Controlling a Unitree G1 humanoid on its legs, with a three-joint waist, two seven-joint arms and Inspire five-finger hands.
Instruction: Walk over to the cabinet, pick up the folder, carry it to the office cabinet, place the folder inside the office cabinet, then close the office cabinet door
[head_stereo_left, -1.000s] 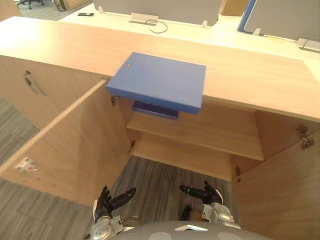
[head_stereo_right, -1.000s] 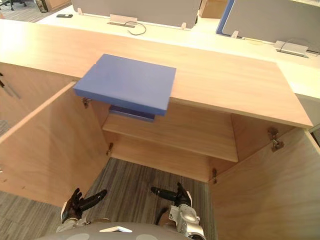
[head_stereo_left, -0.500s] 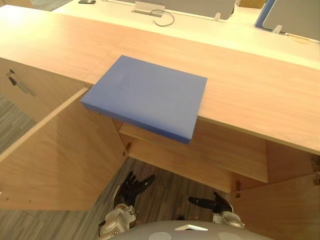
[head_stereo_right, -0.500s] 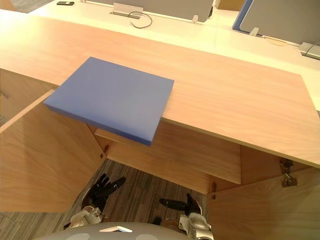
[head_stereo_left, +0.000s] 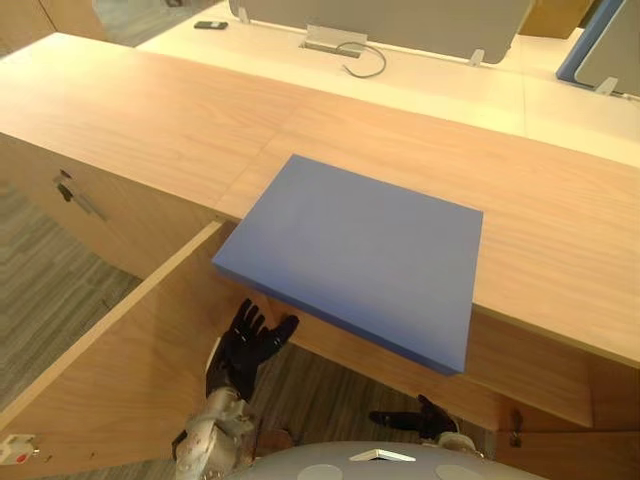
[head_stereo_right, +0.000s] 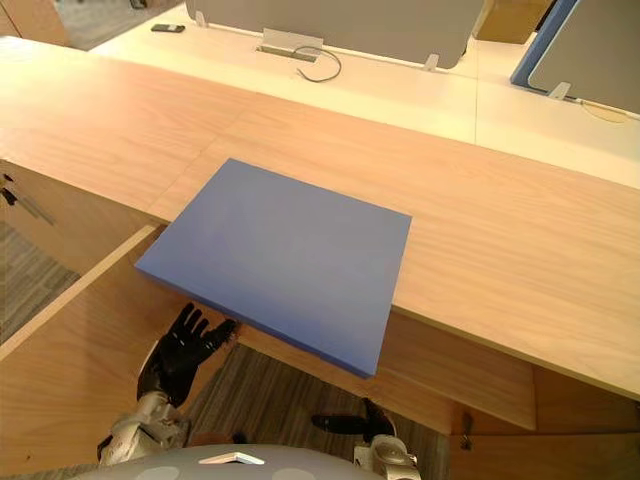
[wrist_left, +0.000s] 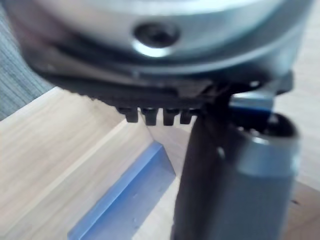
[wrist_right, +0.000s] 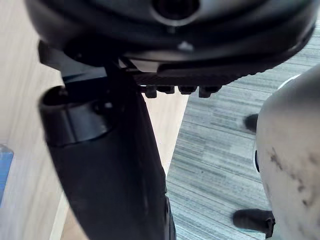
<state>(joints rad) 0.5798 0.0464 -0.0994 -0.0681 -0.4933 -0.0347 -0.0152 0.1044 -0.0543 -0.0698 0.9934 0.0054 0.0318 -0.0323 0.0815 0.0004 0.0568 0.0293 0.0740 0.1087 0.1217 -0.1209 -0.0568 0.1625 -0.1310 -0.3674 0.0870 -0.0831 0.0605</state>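
A flat blue folder lies on the light wooden cabinet top, its near part jutting out over the front edge. My left hand is raised just under the folder's near left corner, open with fingers spread and not touching it. The left wrist view has the folder's blue edge just past that hand's thumb. My right hand hangs low below the folder's near right corner, open, fingers straight and pointing left, with nothing in it.
The cabinet's left door stands open towards me beside my left hand. A metal handle is on the closed front further left. Behind the cabinet is a white desk with grey screens and a cable. Grey carpet lies below.
The camera has come closer and the view has shifted. My left hand has risen from near the floor up to just under the folder's corner. The right hand stays low.
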